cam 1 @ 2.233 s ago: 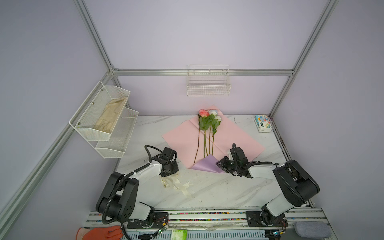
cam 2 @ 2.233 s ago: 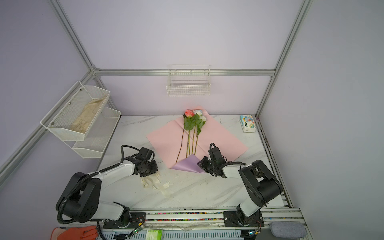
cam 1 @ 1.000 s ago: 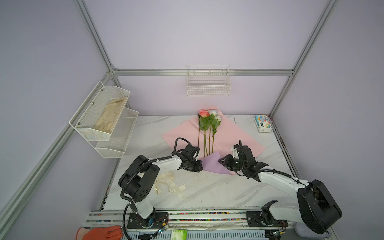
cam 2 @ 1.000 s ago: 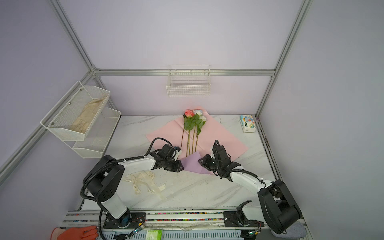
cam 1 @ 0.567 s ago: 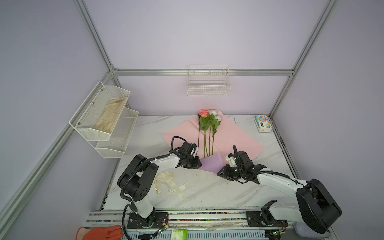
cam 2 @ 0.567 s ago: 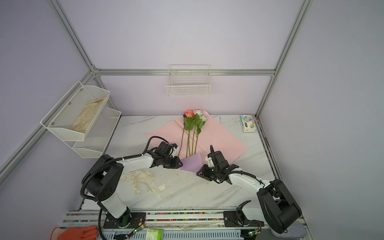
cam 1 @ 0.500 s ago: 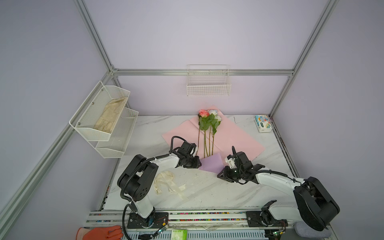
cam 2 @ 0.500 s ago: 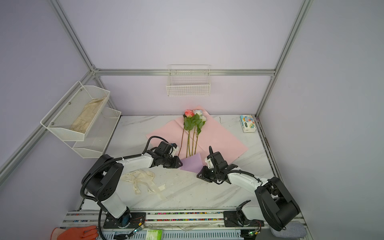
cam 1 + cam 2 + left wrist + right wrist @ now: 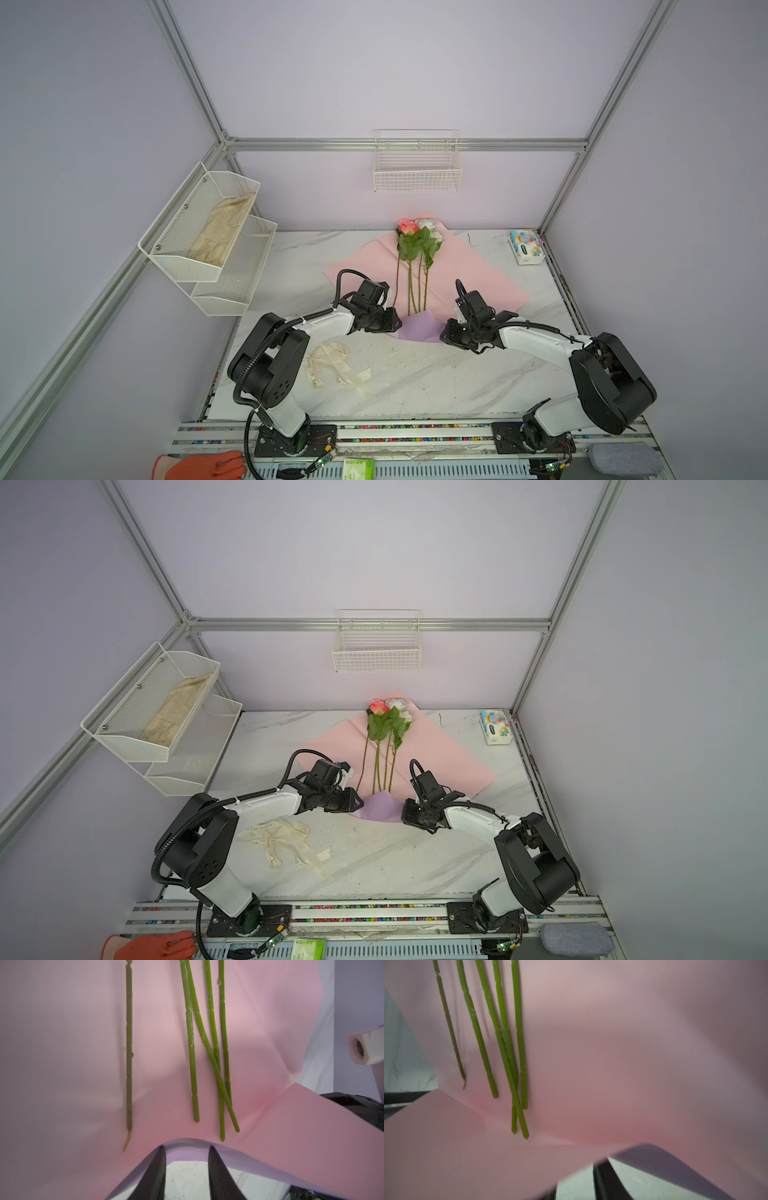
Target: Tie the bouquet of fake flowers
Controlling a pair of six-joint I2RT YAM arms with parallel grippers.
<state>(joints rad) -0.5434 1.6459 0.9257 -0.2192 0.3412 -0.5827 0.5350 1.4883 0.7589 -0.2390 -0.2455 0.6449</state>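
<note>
The bouquet of fake flowers [image 9: 417, 249] [image 9: 388, 725] lies loose on a pink paper sheet [image 9: 469, 274], pink, white and pale blue heads toward the back wall. Its green stems [image 9: 192, 1064] [image 9: 477, 1032] end just short of the sheet's near corner. That corner is folded up, showing its lilac underside [image 9: 417, 328] [image 9: 376, 808]. My left gripper [image 9: 392, 326] [image 9: 187, 1148] is open, its tips under the lifted edge on the left. My right gripper [image 9: 444, 332] [image 9: 577, 1176] is open at the fold's right side, one finger covered by the paper.
A loose cream lettered ribbon [image 9: 332, 368] lies on the marble table by the left arm. A tissue pack [image 9: 525, 247] sits at the back right. A wire basket [image 9: 417, 170] hangs on the back wall, a two-tier mesh shelf [image 9: 208, 237] on the left wall.
My right gripper has stayed at the folded corner's right edge. The left gripper has moved in to its left edge. Both jaws have widened a little.
</note>
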